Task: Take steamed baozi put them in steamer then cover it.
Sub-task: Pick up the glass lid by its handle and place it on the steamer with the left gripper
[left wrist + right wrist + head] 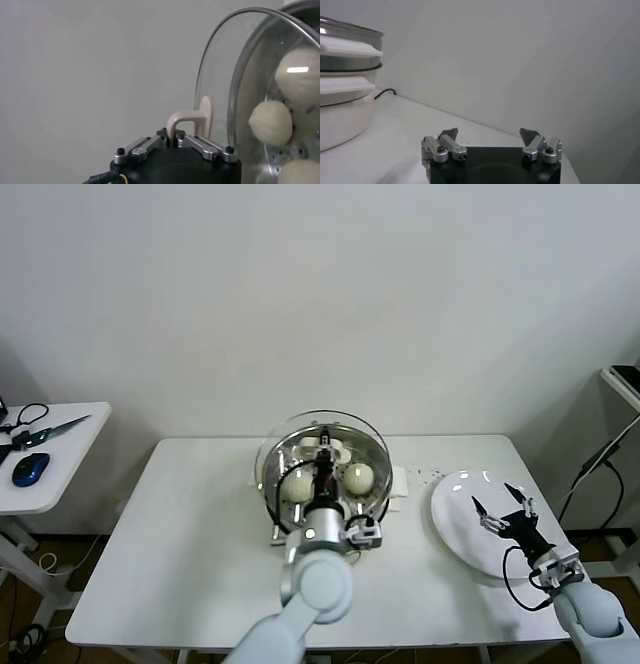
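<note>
Left end effector (174, 141): clamped on cover (322, 446) handle, over steamer (372, 502).
Baozi (358, 476): inside steamer.
Right end effector (503, 509): fingers apart, at 3 o'clock over plate (452, 519).

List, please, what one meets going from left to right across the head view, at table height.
Blue mouse on the side table → steamer with the cover held by the left gripper → white plate → right gripper, open over the plate.

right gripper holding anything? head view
No, the right gripper hangs open over the white plate with nothing between its fingers, while the left gripper grips the cover handle at the steamer.
</note>
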